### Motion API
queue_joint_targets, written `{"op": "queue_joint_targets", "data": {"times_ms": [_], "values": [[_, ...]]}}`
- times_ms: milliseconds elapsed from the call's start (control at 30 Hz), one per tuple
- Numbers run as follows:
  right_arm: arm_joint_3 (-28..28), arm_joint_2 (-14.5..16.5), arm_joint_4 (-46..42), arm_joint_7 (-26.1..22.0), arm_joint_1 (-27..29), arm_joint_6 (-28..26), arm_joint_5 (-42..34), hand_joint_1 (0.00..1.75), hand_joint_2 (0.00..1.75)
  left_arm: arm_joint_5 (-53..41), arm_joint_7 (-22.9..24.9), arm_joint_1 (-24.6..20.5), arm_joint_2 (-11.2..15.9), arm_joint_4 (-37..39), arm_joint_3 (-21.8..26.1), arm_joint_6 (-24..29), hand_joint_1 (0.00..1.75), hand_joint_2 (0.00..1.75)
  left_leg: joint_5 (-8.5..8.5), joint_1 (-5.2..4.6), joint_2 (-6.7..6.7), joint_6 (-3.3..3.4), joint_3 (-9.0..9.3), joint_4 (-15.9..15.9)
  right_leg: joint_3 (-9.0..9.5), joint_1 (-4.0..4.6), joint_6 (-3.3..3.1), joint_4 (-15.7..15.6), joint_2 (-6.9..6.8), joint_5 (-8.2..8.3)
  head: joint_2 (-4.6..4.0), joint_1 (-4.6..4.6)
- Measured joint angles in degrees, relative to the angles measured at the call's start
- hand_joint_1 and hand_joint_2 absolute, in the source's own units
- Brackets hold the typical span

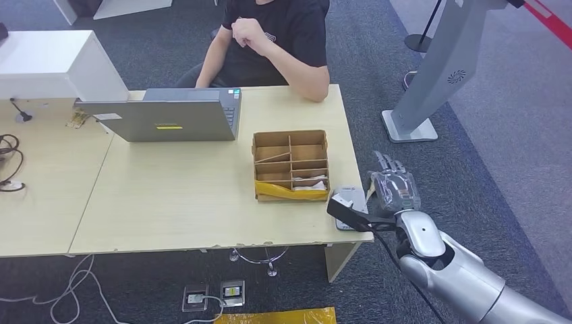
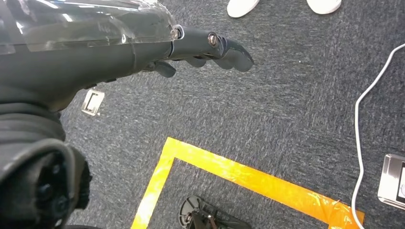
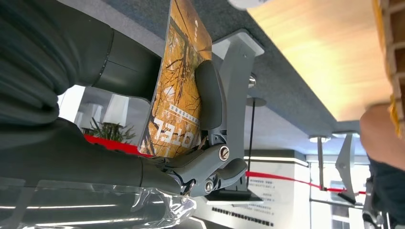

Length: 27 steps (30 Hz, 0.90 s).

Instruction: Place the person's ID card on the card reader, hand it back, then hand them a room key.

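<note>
Room key card, orange-yellow tree print with "HOTEL" lettering, pinched in right hand: finger pressed on its printed face, thumb behind it. In head view right hand sits just off the tabletop's right edge near the front right corner, fingers pointing away from the robot, card not discernible there. Card reader, grey, lies at the front right corner of the table, just beside the hand. Cardboard divider box stands just behind the reader, white cards in its front compartments. Open laptop further left near back edge. Person in black shirt seated at back edge, forearm on tabletop. Left hand hangs over grey carpet, fingers loosely curled, holding nothing; orange floor tape beneath.
</note>
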Motion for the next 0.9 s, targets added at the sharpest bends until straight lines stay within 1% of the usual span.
{"op": "queue_joint_targets", "data": {"times_ms": [167, 367, 600, 900], "values": [[0.46, 1.54, 1.92, -0.22, 0.99, -0.35, -0.1, 1.75, 1.75, 0.91, 0.25, 0.09, -0.05, -0.45, -0.01, 0.0, 0.0, 0.0, -0.01, 0.01, 0.01, -0.01, 0.0, 0.0, -0.01, 0.01, 0.0, 0.0, 0.01, 0.0, 0.0, 0.02], [1.37, 3.58, 4.21, -1.89, 1.5, -1.44, -1.19, 1.75, 1.75, 3.46, 1.37, 0.34, -0.02, -1.32, -0.33, 0.0, 0.0, 0.0, -0.01, 0.03, 0.02, -0.01, 0.01, 0.0, 0.0, 0.03, -0.01, 0.0, 0.01, 0.0, 0.0, 0.01], [1.95, 5.79, 7.13, -3.32, 1.76, -2.9, -2.86, 1.75, 1.75, 6.03, 2.32, 0.69, 0.23, -2.3, -1.82, 0.0, 0.0, 0.0, -0.01, 0.05, 0.02, -0.01, 0.01, 0.0, 0.0, 0.05, -0.01, 0.0, 0.01, -0.01, 0.0, 0.01], [2.61, 7.1, 9.79, -3.67, 2.02, -3.93, -4.02, 1.75, 1.75, 8.03, 3.26, 0.98, 0.54, -3.2, -4.37, 0.0, 0.0, 0.0, -0.01, 0.05, 0.02, -0.02, 0.03, 0.0, 0.01, 0.05, -0.01, 0.0, 0.02, -0.01, 0.0, 0.01]]}}
